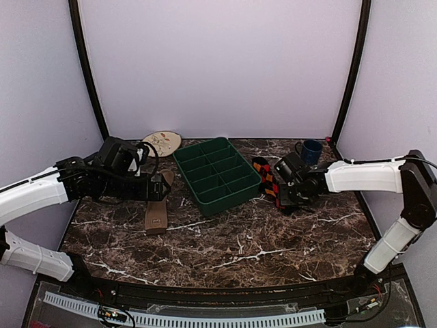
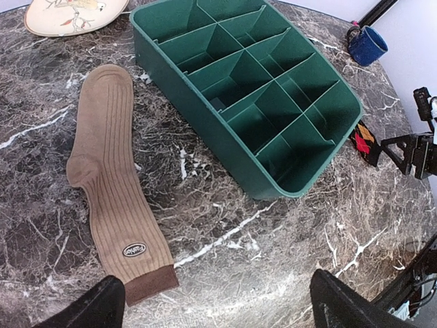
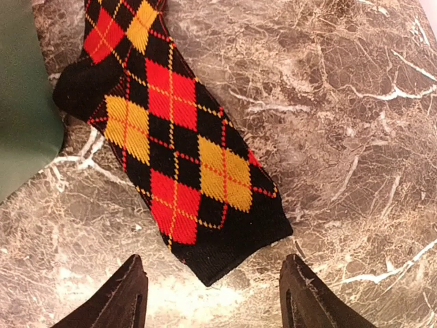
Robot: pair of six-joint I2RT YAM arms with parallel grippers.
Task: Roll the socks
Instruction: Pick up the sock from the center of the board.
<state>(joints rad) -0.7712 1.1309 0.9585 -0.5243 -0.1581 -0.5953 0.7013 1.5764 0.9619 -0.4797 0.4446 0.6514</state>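
Left wrist view: the left claw (image 2: 218, 309) gapes wide and empty above the dark-banded end of the tan sock (image 2: 113, 184), which lies flat on the desk (image 2: 273, 260) just left of the green divided tray (image 2: 205, 121). The right claw (image 3: 215, 295), also wide and empty, hovers over the argyle sock (image 3: 177, 143), flat just beside the tray's right side. A plate (image 2: 68, 14) and a blue mug (image 2: 367, 45) sit to the left and right of the tray's back end, respectively.

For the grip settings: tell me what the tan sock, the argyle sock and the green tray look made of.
Tan sock: ribbed knit fabric, matte; lengthwise ribs show.
Argyle sock: finer knit, matte; weave visible.
Green tray: likely moulded plastic, slight sheen, thin rigid dividers.
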